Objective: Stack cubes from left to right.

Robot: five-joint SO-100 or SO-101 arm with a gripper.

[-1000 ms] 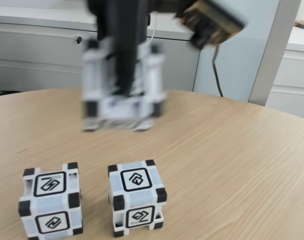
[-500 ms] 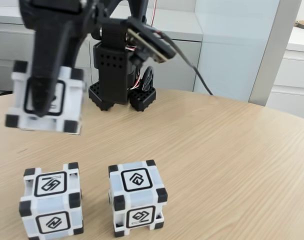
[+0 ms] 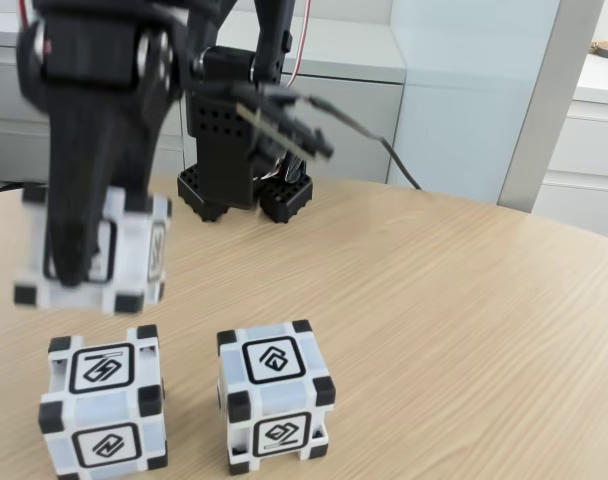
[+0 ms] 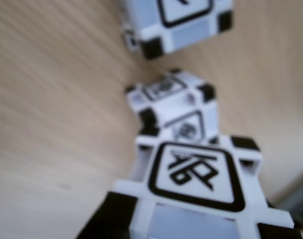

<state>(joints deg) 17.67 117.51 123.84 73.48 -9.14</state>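
Observation:
In the fixed view my gripper (image 3: 84, 262) is shut on one cube (image 3: 134, 250) and holds it in the air, slightly tilted, just above the left cube (image 3: 104, 410) on the table. A small gap separates the two. A second resting cube (image 3: 274, 395) stands to the right of the left one. In the wrist view the held cube (image 4: 196, 194) fills the bottom, with a black finger (image 4: 104, 221) at its lower left. Beyond it on the table are a nearer cube (image 4: 176, 107) and a farther cube (image 4: 176, 20).
The round wooden table (image 3: 464, 320) has free room on its right half. The arm's black base (image 3: 239, 160) stands at the back, with a cable (image 3: 384, 150) trailing to the right. White cabinets and a wall lie behind the table.
The gripper has carried the cube from the table's middle to the left and then lowered it toward the left cube. Both resting cubes have stayed put.

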